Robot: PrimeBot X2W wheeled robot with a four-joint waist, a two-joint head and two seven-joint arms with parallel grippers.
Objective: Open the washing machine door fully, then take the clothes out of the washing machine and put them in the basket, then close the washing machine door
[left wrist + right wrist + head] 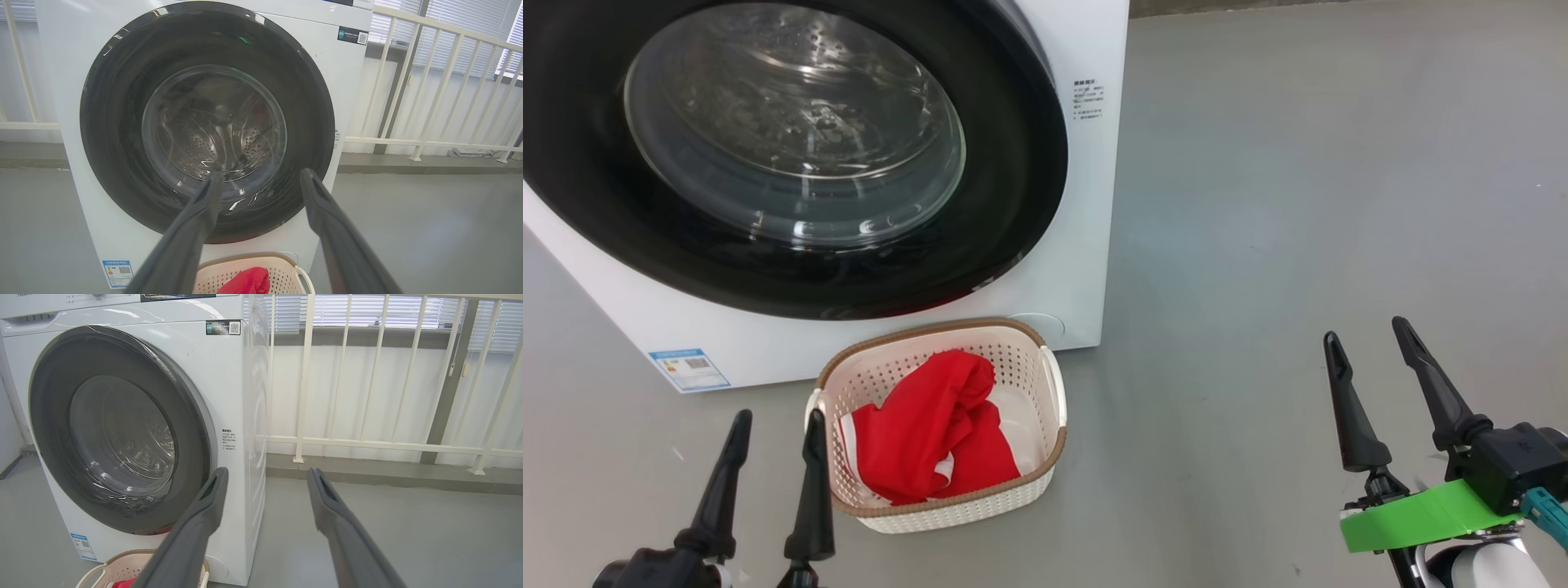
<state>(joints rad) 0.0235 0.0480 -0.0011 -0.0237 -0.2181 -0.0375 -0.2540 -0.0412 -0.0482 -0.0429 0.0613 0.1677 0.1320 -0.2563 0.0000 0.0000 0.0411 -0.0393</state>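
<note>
Washing machine door [792, 155] shut, clothes [931, 425] in basket [1045, 482] before it: task looks finished. Left gripper [778, 418], right gripper [1365, 331] gape wide, empty; probably just back away.

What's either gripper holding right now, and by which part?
Nothing. The left gripper and right gripper are both open and empty; the clothes lie in the basket.

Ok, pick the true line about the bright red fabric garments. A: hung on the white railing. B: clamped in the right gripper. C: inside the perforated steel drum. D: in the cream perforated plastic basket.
D: the red garments lie piled in the cream basket in front of the white washing machine, whose round black door is shut.
</note>
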